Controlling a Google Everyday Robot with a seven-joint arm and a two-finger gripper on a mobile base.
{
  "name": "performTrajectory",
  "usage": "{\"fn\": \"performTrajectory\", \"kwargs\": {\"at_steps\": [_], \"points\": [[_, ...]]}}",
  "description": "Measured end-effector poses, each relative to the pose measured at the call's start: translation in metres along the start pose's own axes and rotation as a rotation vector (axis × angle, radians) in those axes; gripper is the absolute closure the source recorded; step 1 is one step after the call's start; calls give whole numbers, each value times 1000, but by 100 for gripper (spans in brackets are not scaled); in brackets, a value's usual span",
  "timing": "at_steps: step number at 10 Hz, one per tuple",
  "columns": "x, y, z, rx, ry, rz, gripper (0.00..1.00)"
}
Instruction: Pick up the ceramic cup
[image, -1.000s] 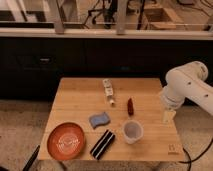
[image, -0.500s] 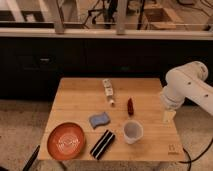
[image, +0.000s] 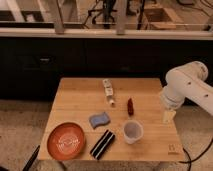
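The ceramic cup (image: 133, 131) is small, white and round, and stands upright on the wooden table (image: 80, 97) near its front right. My gripper (image: 168, 116) hangs from the white arm (image: 187, 90) over the table's right edge, to the right of the cup and a little behind it, apart from it. Nothing is held in it.
An orange-red bowl (image: 66, 140) sits at the front left. A blue sponge (image: 99, 119) and a black striped packet (image: 102, 144) lie left of the cup. A small red object (image: 130, 106) and a white tube (image: 108, 90) lie behind it. A dark cabinet wall stands behind the table.
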Motion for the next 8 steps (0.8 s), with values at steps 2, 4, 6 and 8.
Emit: {"fn": "performTrajectory", "kwargs": {"at_steps": [2, 4, 6, 8], "points": [[-1, 1, 1, 0, 2, -4, 20], [-20, 7, 6, 2, 13, -48, 20], [-48, 11, 12, 6, 24, -101, 20], [-53, 15, 17, 2, 27, -128, 20]]}}
